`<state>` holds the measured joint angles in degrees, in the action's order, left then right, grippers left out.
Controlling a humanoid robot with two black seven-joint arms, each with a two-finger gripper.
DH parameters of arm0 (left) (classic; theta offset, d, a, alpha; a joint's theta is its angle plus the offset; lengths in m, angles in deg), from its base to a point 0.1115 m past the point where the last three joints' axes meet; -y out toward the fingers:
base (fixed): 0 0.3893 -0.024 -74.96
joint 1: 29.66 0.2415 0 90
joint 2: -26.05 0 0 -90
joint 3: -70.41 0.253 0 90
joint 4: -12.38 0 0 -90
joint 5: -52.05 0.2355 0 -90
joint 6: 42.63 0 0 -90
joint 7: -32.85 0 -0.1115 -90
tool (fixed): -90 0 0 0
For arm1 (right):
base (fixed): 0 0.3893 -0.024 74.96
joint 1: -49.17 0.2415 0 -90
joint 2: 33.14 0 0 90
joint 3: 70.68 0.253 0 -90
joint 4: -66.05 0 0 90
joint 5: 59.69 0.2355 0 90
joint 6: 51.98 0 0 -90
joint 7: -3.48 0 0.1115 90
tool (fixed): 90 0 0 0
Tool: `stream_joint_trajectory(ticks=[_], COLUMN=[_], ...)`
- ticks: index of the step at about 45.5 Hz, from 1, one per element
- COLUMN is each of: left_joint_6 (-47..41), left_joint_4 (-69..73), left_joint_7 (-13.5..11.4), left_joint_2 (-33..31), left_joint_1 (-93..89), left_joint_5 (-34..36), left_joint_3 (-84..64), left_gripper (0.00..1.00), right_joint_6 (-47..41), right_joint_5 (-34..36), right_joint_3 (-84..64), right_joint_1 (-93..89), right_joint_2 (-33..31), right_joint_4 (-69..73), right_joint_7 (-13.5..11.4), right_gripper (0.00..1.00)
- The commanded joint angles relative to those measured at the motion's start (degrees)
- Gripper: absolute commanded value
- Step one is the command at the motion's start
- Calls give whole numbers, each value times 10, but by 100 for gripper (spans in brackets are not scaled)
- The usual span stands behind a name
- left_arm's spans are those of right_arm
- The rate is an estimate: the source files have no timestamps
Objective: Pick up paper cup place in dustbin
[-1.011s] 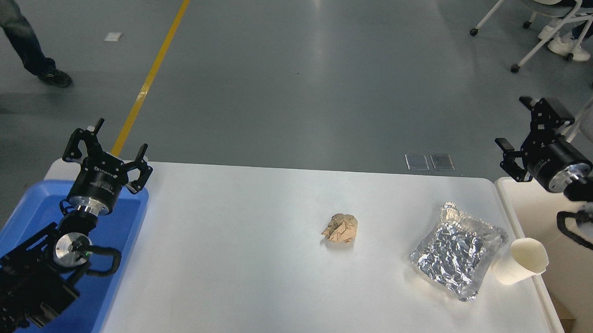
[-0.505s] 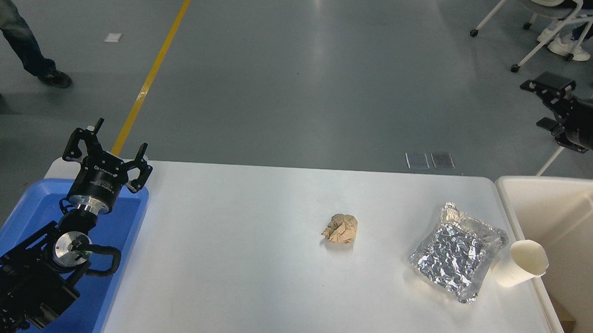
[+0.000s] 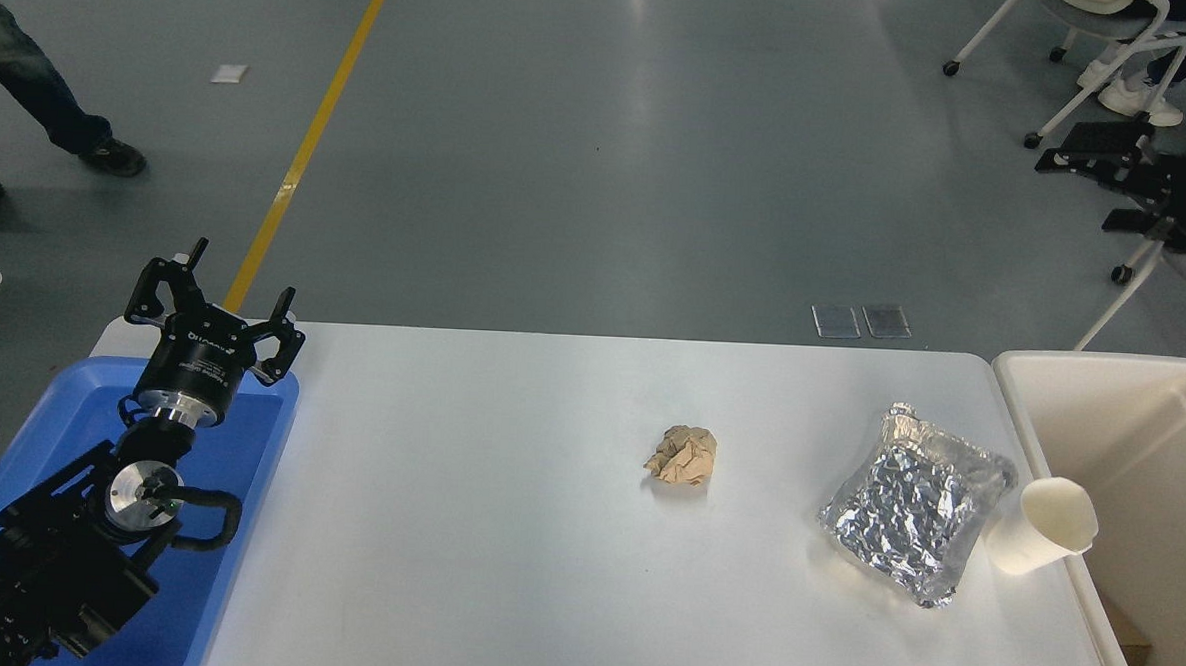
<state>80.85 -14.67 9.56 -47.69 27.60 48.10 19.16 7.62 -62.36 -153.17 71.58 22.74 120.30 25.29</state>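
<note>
The paper cup (image 3: 1045, 528) is small and cream-white. It lies tilted on the white table's right side, its rim leaning against the left wall of the dustbin (image 3: 1092, 364), a deep cream-beige tub off the table's right end. My right gripper (image 3: 1102, 185) is high at the right edge, far above and beyond the cup and the bin, with its jaws apart and nothing in them. My left gripper (image 3: 216, 302) is parked open over the blue tray at the lower left.
A crinkled silver foil bag (image 3: 915, 512) lies just left of the cup. A crumpled brown paper ball (image 3: 683, 455) sits mid-table. A blue tray (image 3: 253, 438) is at the left end. A person's legs (image 3: 24, 78) are at the top left, wheeled chairs (image 3: 1086, 54) at the top right.
My right arm has lifted from over the dustbin's far end up and back towards the right edge. The cup, foil bag, paper ball and left arm have not moved.
</note>
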Motion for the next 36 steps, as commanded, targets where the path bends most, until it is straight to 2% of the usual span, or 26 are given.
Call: stream_joint_trajectory(ticks=[1, 14, 30, 36], left_joint_6=[0, 0, 0, 0], left_joint_4=[1, 1, 0, 1], left_joint_7=[0, 0, 0, 0], left_joint_2=[0, 0, 0, 0], left_joint_1=[0, 0, 0, 0], left_joint_5=[0, 0, 1, 1], left_joint_3=[0, 0, 0, 0], left_gripper=[99, 99, 99, 99], right_joint_6=[-56, -61, -54, -51], right_joint_5=[-79, -247, -243, -205], right_joint_3=[-93, -180, -173, -151], right_joint_1=[83, 175, 167, 128], right_joint_2=[10, 12, 6, -7], right_joint_4=[90, 214, 224, 220], right_joint_7=[0, -1, -1, -1], right_gripper=[100, 100, 100, 100])
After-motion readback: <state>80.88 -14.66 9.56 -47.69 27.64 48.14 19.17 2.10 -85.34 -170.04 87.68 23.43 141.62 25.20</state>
